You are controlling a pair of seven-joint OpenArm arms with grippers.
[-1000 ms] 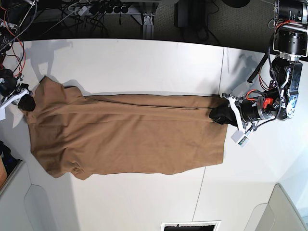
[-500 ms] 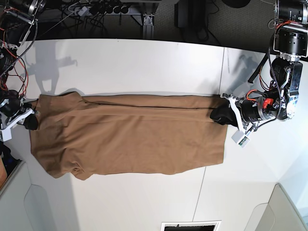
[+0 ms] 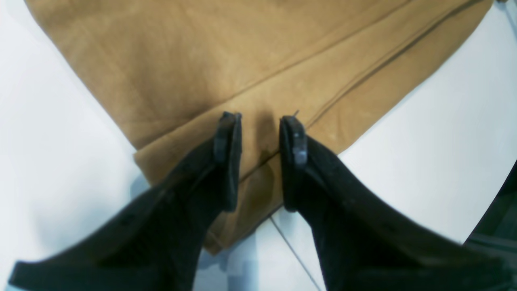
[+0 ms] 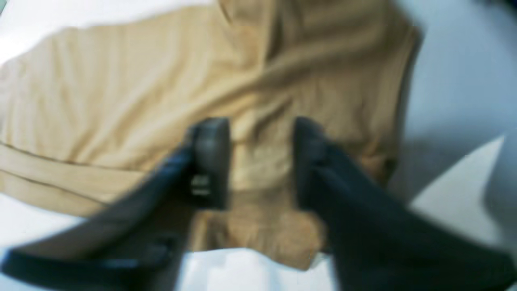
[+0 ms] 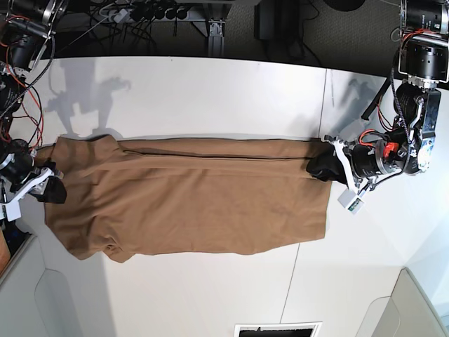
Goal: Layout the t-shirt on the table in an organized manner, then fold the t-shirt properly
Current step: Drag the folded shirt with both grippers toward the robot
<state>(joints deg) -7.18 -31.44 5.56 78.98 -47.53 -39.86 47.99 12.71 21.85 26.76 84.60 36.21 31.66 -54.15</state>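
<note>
White and matte, the counter [image 5: 210, 91] is lying broad and flat, crossed by a thin dark seam, and carrying everything. Across its middle the tan-brown t-shirt [image 5: 189, 200] is stretching lengthwise from left to right, soft and slightly napped, with a long side fold along its far edge, probably so the cloth forms a narrow strip for the next fold. At its right end the left gripper [image 3: 260, 159] is sitting over the hem corner, black fingers [image 3: 228, 161] standing apart astride the folded edge, held clear above the cloth rather than pinching it. At the left end the right gripper [image 4: 258, 161] is hovering over rumpled fabric, its fingers parted with nothing clamped, though blur is hiding any contact.
</note>
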